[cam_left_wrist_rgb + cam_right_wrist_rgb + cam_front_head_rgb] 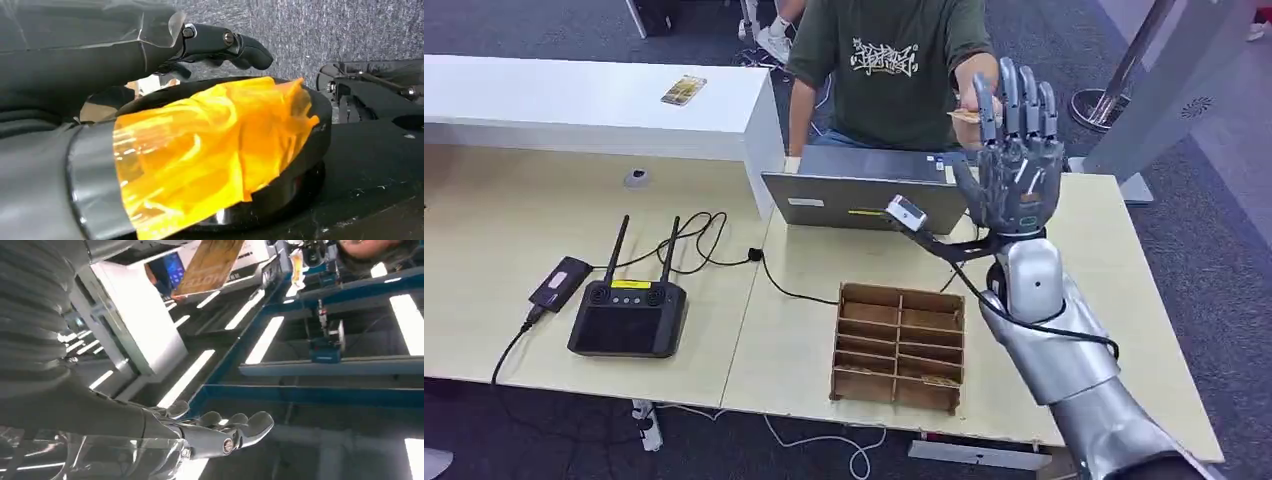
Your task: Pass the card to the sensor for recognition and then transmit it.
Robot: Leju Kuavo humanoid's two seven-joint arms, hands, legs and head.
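Observation:
My right hand point(1016, 150) is raised above the table's far edge, fingers upright and spread, holding nothing. Just behind its fingertips a person's hand point(973, 88) holds a tan card point(967, 116). In the right wrist view the card point(210, 262) hangs apart from my spread fingers point(227, 435). A second card point(684, 90) lies on the white counter point(544, 95). A small grey round sensor point(636, 178) sits on the table below that counter. My left hand point(220, 42) hangs by the grey carpet with its fingers stretched out and nothing in them.
A person in a green shirt point(884, 70) sits behind a grey laptop point(864, 198). A wooden divided tray point(898, 346) lies near the table's front edge. A black controller with two antennas point(628, 316), a black box point(560, 282) and cables lie at the left.

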